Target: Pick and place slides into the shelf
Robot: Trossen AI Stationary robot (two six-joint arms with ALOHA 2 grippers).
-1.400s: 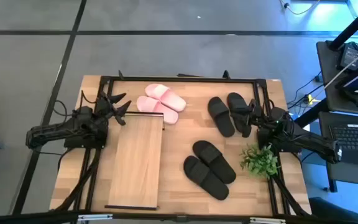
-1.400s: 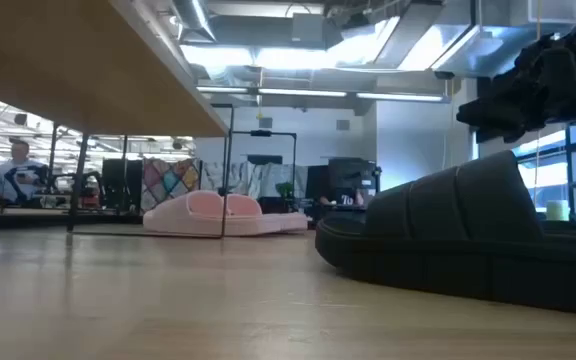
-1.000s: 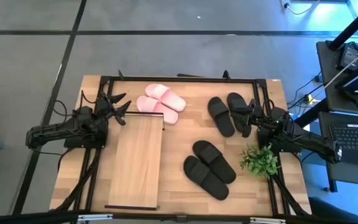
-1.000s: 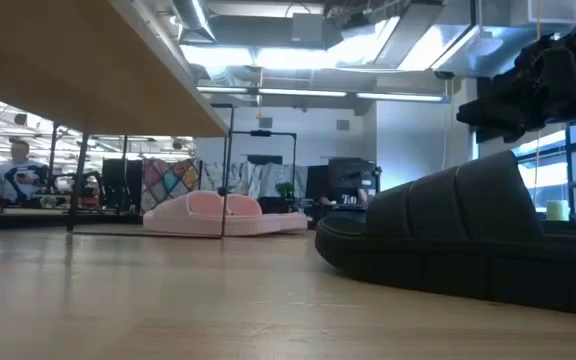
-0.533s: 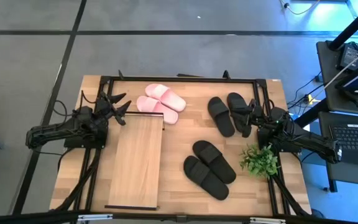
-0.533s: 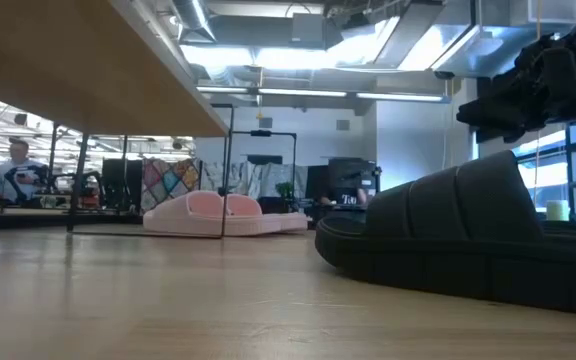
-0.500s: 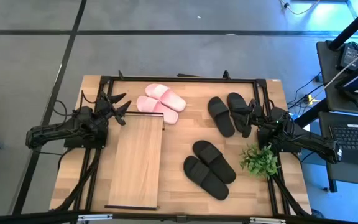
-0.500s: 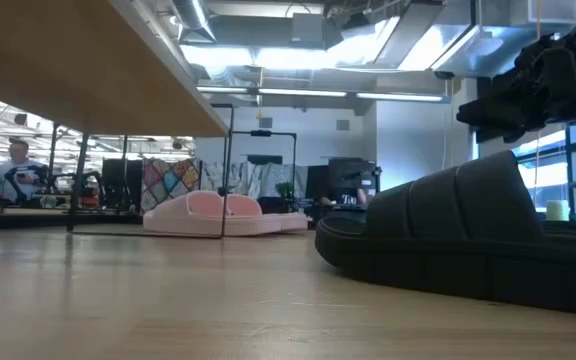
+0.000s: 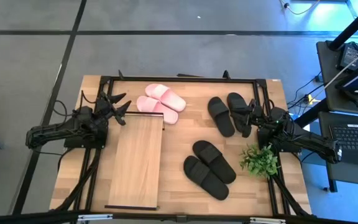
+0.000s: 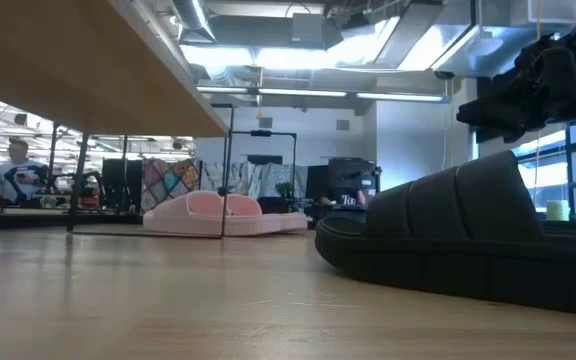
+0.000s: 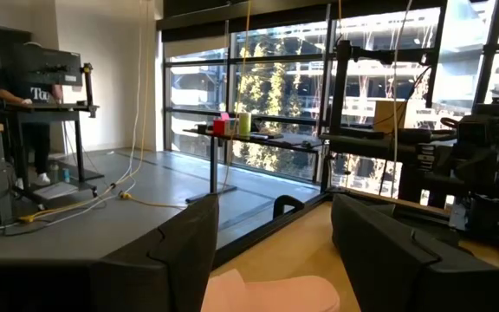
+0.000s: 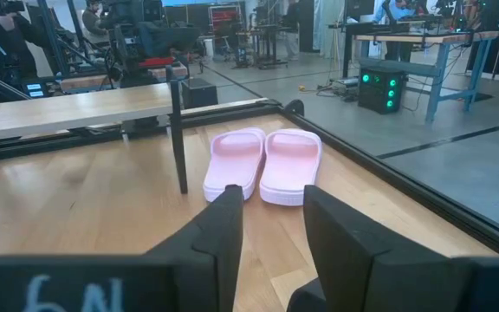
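Observation:
The pale pink pair (image 9: 161,103) lies at the far middle of the table, soles down. One black pair (image 9: 229,114) lies far right, the other (image 9: 209,168) near the middle. The shelf (image 9: 136,160) stands left of centre on its thin black legs. My left gripper (image 9: 122,104) is open, off the shelf's far left corner, pointing at the pink pair; a pink slide (image 11: 271,295) shows between its fingers. My right gripper (image 9: 252,116) is open, beside the far black pair's right slide, touching nothing. It faces the pink pair (image 12: 264,165) across the table.
A small green plant (image 9: 260,160) stands near my right arm, between it and the near black pair. A black metal frame (image 9: 179,79) runs along the table's edges. In the low view a black slide (image 10: 458,235) fills the right, below my right arm.

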